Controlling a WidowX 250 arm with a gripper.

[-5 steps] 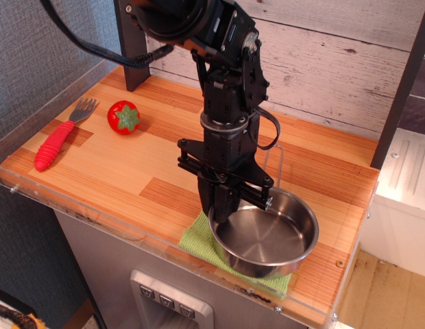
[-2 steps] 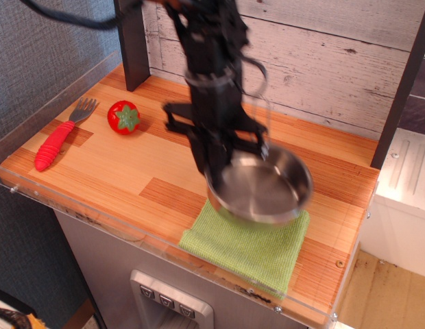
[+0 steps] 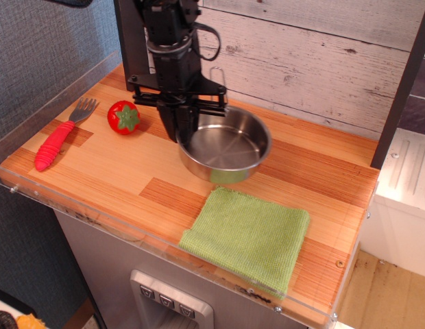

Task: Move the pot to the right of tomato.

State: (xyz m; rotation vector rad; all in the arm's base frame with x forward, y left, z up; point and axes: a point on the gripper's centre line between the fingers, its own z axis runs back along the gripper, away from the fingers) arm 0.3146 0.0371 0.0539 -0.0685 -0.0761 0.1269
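Since the earlier pictures the pot [image 3: 225, 145] is travelling up and to the left across the surface [image 3: 116, 175]: a second ago it was sitting on the green cloth [image 3: 247, 236] near the front edge, a little later it was hanging tilted just above that cloth, and now it is clear of the cloth altogether, lying between it and the tomato [image 3: 123, 116]. The hand [image 3: 179, 120] is coming along with it, its dark fingers closed on the pot's left rim and pointing straight down. That is bringing the pot close to its goal, since it is now sitting just to the right of the tomato with a strip of bare wood between them; whether its base is touching the wood or hovering slightly above it is hard to tell. By my judgement what is remaining is setting it down and letting go. The pot is looking shallow, round and brightly polished, its inside empty and reflecting the cloth's green on the front wall, while its thin wire handle [image 3: 216, 77] is sticking up behind the rim. A red-handled fork [image 3: 60, 136] is lying left of the tomato, untouched.
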